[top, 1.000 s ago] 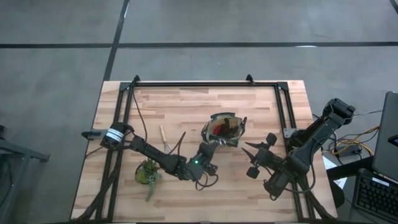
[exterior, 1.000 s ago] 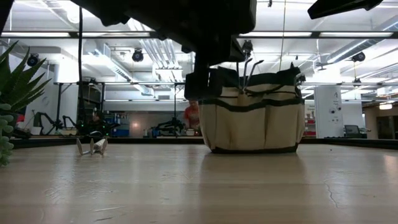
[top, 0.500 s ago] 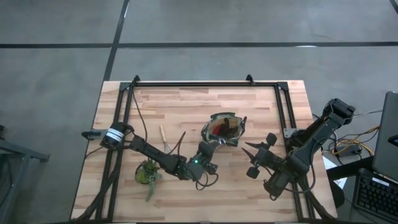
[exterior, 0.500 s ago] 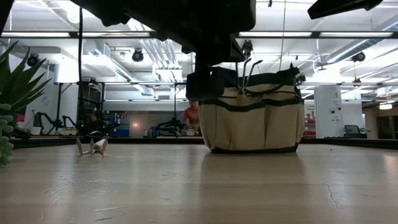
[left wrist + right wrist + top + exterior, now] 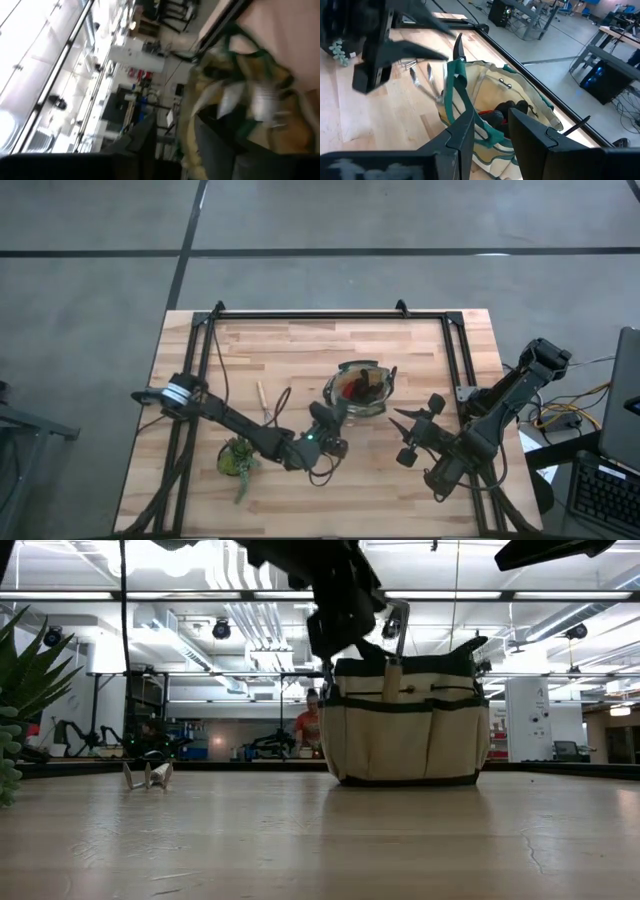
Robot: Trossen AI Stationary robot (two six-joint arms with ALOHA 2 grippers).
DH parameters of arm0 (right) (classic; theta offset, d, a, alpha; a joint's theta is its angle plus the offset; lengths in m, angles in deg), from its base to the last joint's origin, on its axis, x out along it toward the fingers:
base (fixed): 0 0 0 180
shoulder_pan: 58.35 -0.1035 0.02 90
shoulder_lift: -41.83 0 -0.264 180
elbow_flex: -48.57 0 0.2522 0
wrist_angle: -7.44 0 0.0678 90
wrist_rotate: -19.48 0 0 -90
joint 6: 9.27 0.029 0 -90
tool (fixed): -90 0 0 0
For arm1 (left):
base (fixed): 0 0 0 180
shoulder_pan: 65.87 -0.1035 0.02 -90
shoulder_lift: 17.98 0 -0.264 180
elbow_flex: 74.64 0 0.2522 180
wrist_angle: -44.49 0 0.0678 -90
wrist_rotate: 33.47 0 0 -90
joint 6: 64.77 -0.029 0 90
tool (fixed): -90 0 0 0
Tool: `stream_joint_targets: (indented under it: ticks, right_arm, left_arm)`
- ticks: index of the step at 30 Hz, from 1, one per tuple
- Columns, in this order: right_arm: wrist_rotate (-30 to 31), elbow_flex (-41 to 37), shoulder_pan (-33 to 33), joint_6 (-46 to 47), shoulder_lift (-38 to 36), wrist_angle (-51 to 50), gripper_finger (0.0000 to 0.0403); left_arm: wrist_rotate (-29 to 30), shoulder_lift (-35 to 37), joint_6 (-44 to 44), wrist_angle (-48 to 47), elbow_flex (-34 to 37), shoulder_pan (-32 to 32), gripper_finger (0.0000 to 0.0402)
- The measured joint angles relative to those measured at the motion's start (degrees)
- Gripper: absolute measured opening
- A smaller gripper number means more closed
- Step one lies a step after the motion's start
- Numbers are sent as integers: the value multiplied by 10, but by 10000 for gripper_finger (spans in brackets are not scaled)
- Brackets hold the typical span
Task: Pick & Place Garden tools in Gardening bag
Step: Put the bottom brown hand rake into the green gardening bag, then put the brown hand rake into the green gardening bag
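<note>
Up top in the high view, a grey floor [image 5: 90,330] fills the frame, crossed by dark seams, one running level across the upper part, another slanting down at upper left. At the right edge sit a laptop [image 5: 628,395] and a keyboard [image 5: 603,498], with cables just beside them. Down in the low view, the pale wood table [image 5: 320,840] spreads along the bottom. Behind it, a bright workshop: ceiling lights [image 5: 560,608] in long strips across the top, ducts [image 5: 245,625] at upper centre, a white pillar [image 5: 527,718] at right. A person in red [image 5: 312,725] stands at centre, among benches [image 5: 180,745] at left.
</note>
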State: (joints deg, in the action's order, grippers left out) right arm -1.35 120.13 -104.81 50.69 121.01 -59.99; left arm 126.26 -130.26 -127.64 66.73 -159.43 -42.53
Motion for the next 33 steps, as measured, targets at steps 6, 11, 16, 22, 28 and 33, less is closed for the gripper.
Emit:
stream_joint_targets:
  ticks: [6,11,16,22,28,33]
  right_arm:
    - [0,-3,0,4,0,1,111]
    - [0,-5,-1,8,0,1,111]
    - [0,-5,0,9,0,1,111]
    - [0,-6,0,12,0,1,111]
    - [0,-6,0,11,0,5,111]
    - [0,-7,0,11,0,5,111]
  left_arm:
    - [40,20,8,-2,0,1,176]
    - [68,20,-9,-31,0,1,183]
    - [160,42,65,-30,1,1,183]
    - [201,56,122,-39,23,5,182]
    - [204,56,208,-41,82,-9,179]
    - [203,83,268,-38,99,3,169]
